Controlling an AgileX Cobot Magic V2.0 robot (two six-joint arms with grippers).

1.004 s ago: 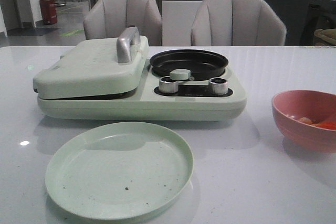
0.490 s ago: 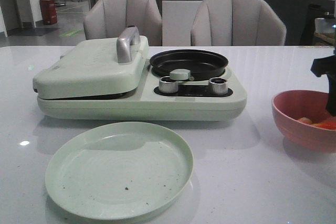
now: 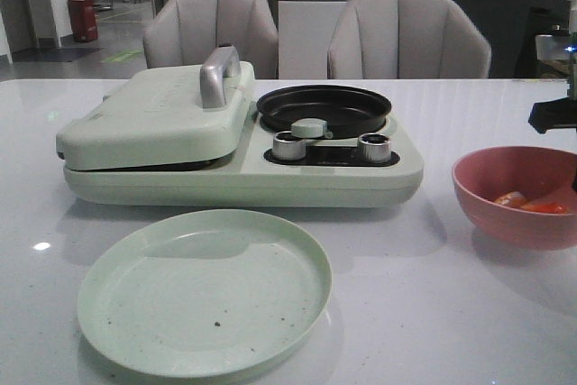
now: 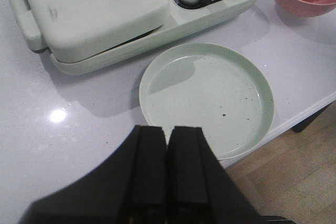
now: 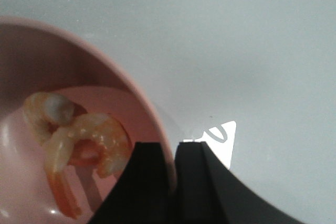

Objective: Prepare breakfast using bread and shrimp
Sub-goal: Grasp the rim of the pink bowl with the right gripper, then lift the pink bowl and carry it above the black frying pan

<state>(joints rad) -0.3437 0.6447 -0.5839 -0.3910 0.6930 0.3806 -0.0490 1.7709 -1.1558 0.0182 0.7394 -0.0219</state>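
Observation:
Curled orange-and-white shrimp (image 5: 84, 140) lie in a pink bowl (image 5: 131, 85) at the table's right side, also seen as shrimp (image 3: 527, 203) in the bowl (image 3: 505, 218) from the front. My right gripper (image 5: 174, 145) is shut on the bowl's rim, one finger inside and one outside. Only part of the right arm (image 3: 552, 114) shows at the front view's right edge. My left gripper (image 4: 167, 129) is shut with nothing in it, hovering over the near edge of an empty pale green plate (image 4: 262, 85). The bread is out of view.
A pale green breakfast maker (image 3: 153, 114) stands behind the plate (image 3: 203, 290), its lid down, with a handle (image 3: 219, 74), a black round pan (image 3: 325, 107) and two knobs (image 3: 288, 145). Two grey chairs stand behind the table. The table's near edge (image 4: 310, 106) runs close to the plate.
The right arm has come in from the right and closed on the bowl's rim. The pink bowl has slid a little to the left. The left arm has not moved.

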